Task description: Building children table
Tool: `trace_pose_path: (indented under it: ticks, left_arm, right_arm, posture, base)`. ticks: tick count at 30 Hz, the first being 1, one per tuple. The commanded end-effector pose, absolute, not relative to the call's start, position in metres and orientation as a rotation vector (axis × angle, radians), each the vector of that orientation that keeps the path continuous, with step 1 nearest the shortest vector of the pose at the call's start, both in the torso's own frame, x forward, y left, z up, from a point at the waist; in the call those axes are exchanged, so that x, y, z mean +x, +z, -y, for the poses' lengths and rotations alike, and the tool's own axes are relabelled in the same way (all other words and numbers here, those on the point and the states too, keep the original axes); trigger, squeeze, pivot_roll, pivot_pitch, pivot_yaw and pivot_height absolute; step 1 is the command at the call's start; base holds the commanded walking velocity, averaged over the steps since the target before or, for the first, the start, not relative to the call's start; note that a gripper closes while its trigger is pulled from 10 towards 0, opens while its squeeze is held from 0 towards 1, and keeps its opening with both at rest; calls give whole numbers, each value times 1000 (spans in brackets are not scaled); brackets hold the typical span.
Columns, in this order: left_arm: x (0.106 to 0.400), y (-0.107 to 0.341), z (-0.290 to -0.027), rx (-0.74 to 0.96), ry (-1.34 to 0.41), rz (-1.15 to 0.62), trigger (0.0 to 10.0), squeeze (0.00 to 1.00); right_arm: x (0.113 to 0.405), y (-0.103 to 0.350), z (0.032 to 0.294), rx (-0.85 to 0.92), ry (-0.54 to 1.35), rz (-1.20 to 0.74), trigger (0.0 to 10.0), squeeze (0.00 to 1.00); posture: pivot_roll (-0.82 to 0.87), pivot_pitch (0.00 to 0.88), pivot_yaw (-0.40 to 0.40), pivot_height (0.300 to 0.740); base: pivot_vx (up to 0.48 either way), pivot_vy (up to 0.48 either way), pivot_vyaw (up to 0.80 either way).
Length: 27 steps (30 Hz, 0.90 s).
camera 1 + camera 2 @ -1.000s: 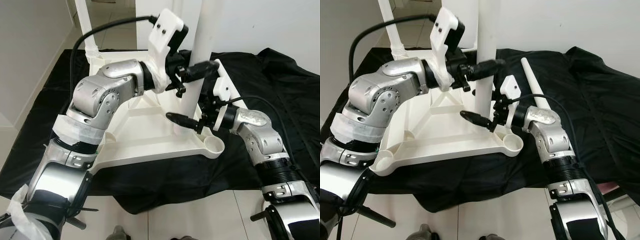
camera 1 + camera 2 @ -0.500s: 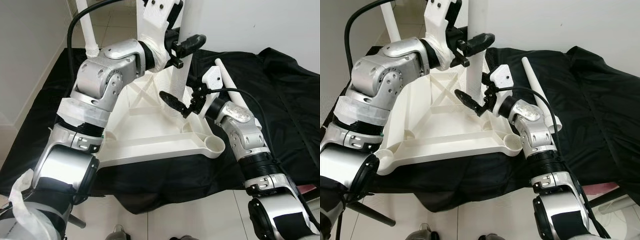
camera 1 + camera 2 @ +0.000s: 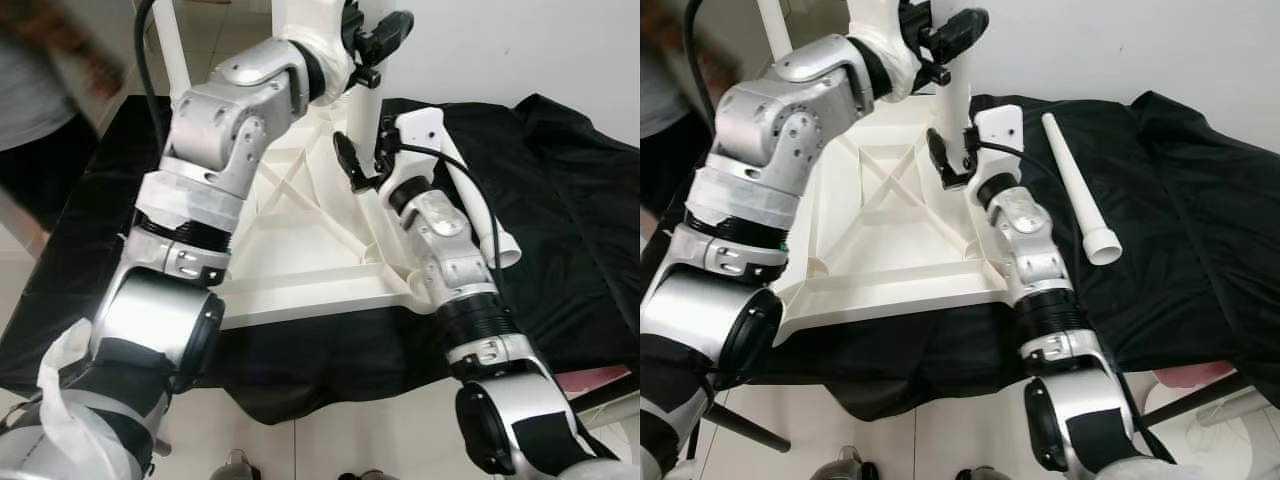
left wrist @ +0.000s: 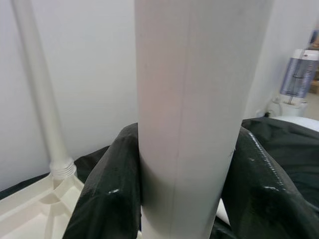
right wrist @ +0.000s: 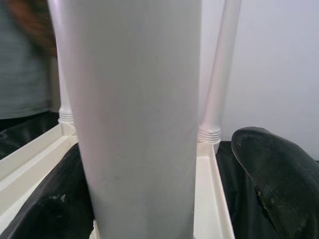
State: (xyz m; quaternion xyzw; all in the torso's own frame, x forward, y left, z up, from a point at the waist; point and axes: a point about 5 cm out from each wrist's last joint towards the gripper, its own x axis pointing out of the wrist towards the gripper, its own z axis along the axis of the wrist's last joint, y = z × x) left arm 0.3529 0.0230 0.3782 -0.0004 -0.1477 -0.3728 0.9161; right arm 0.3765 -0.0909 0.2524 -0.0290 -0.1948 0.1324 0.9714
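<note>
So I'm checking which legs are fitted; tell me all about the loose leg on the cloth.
The loose leg is a white, plastic-looking tapered tube, narrow at its far end, with a wider open collar toward the robot. It lies flat on the black cloth, to the right of the upturned tabletop, with no gripper on it.

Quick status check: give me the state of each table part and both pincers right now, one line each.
Tabletop: upside down on the black cloth, ribs facing up.
Upright leg: held up over the tabletop by both pincers.
Loose leg: lying flat on the cloth, not fitted.
Far-left leg: upright in its corner socket.
Left pincer: shut on the upright leg, high up.
Right pincer: around the same leg lower down; one finger stands apart.
</note>
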Motion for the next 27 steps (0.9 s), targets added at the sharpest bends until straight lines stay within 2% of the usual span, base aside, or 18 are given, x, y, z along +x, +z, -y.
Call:
trace_pose_path:
  ticks: [1, 15, 27]
  left_arm:
    - [353, 385, -18, 10, -706, 327, 10000, 0]
    - [347, 388, -2, 1, -695, 336, 10000, 0]
    - [344, 392, 2, -1, -708, 354, 10000, 0]
  right_arm:
    - [377, 256, 84, -63, 184, 420, 10000, 0]
    - [372, 249, 67, -122, -35, 437, 10000, 0]
    - [376, 245, 69, -47, -65, 400, 10000, 0]
  posture:
    - [2, 60, -50, 740]
    - [6, 73, -61, 740]
    - [5, 76, -63, 740]
  base:
    - [0, 0, 0]
    - [0, 0, 0]
    - [0, 0, 0]
